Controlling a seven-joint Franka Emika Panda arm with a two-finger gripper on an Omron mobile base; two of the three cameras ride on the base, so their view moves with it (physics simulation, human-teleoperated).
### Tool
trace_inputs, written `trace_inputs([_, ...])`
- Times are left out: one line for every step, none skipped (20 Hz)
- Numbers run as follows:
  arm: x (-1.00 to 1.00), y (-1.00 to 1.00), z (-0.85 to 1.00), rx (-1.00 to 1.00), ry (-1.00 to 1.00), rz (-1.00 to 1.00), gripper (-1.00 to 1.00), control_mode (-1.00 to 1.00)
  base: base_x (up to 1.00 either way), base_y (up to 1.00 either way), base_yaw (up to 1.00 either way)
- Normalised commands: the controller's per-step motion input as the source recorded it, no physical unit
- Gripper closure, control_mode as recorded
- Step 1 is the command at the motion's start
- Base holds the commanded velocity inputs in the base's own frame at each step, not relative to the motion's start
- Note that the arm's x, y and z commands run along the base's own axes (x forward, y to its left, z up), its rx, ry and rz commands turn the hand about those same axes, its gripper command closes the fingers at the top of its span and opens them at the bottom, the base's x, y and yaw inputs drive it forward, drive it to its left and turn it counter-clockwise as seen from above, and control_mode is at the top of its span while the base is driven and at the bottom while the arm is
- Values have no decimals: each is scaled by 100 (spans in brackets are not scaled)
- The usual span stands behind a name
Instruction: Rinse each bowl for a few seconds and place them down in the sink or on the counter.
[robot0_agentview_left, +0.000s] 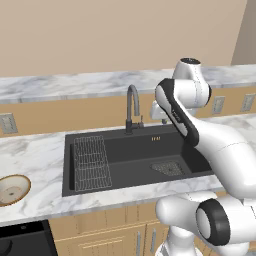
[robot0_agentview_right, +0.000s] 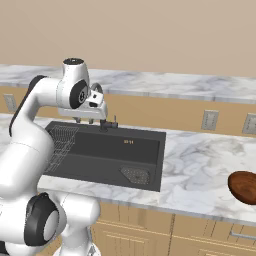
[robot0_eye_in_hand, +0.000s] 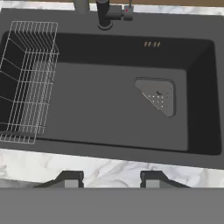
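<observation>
The tan bowl (robot0_agentview_left: 12, 189) with a cream speckled inside sits on the counter (robot0_agentview_left: 40, 155) at the far left of the sink (robot0_agentview_left: 145, 147). On the counter (robot0_agentview_right: 200, 170) far to the right of the sink (robot0_agentview_right: 150, 165) lies the glossy reddish-brown bowl (robot0_agentview_right: 244, 187). My gripper (robot0_agentview_right: 88, 120) hangs above the sink's near side, pointing down. In the hand view my gripper (robot0_eye_in_hand: 111, 178) is open over the front rim, with nothing between its fingers. The black sink basin (robot0_eye_in_hand: 105, 105) below it holds no bowl.
A wire rack (robot0_agentview_left: 91, 162) fills the left part of the basin, and a mesh drain (robot0_eye_in_hand: 158, 95) lies at its right. The dark gooseneck tap (robot0_agentview_left: 132, 107) rises at the back rim. Wall outlets (robot0_agentview_right: 209, 120) sit under the raised marble ledge (robot0_agentview_right: 190, 85).
</observation>
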Motion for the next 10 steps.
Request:
trace_inputs([0,-1,0,0,0,0,-100,-100,0,0,0])
trace_inputs([0,-1,0,0,0,0,-100,-100,0,0,0])
trace_inputs([0,-3,0,0,-1,0,-100,-100,0,0,0])
trace_inputs([0,-7,0,0,-5,0,-100,-100,0,0,0])
trace_inputs([-1,-10,-2,0,-7,0,-100,-100,0,0,0])
trace_inputs([0,-15,-4,0,-8,-1,-100,-100,0,0,0])
trace_inputs([0,-15,-3,0,-8,-1,-100,-100,0,0,0])
trace_inputs([-5,-9,-3,0,-9,0,-100,-100,0,0,0])
trace_inputs([-2,-13,-5,0,-10,0,-100,-100,0,0,0])
trace_inputs([-2,-12,-9,1,-11,0,-100,-100,0,0,0])
